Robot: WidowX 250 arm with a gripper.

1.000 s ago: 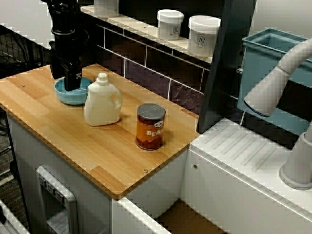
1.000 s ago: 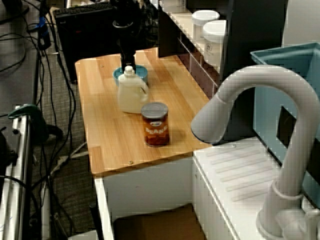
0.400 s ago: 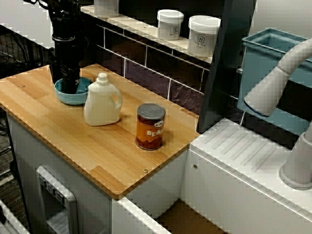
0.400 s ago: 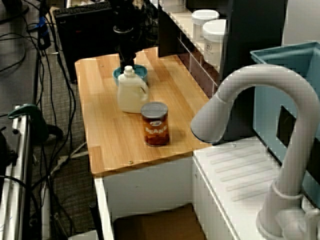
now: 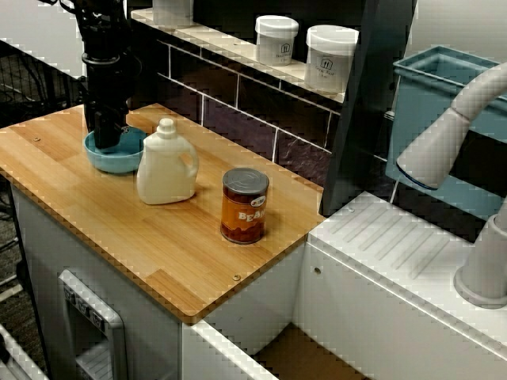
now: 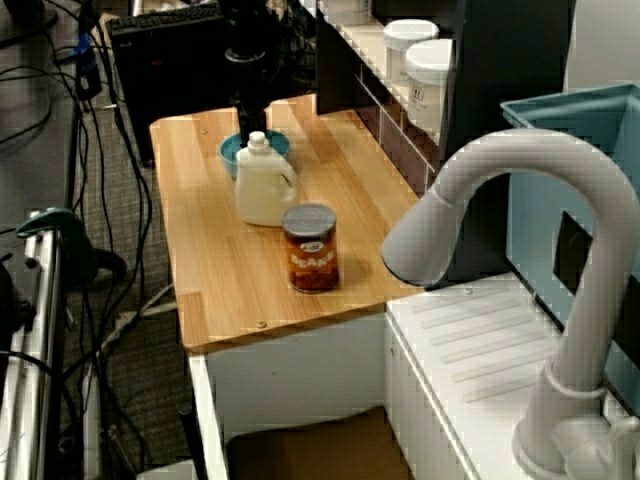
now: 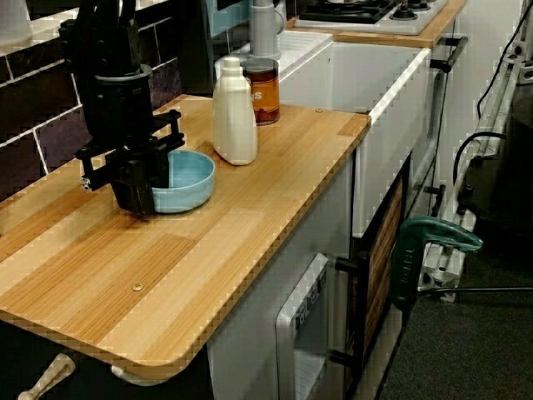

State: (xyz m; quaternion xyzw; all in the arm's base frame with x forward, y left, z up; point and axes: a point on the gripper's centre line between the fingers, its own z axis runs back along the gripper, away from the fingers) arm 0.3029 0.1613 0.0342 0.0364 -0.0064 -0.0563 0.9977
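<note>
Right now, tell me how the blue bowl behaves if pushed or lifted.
The bowl looks rigid and light. Wide and low, it should slide on the smooth counter rather than tip. Held at one rim by the gripper, it may tilt.

A kitchen, probably a mock-up inside a lab. A wooden counter (image 5: 158,237) backs onto a dark tiled wall (image 5: 238,103), with jars (image 5: 276,38) shelved at 12 o'clock and a faucet (image 6: 520,160) at 3 o'clock. Loose cables (image 6: 90,55) sprawl over the floor at 9 o'clock.
</note>
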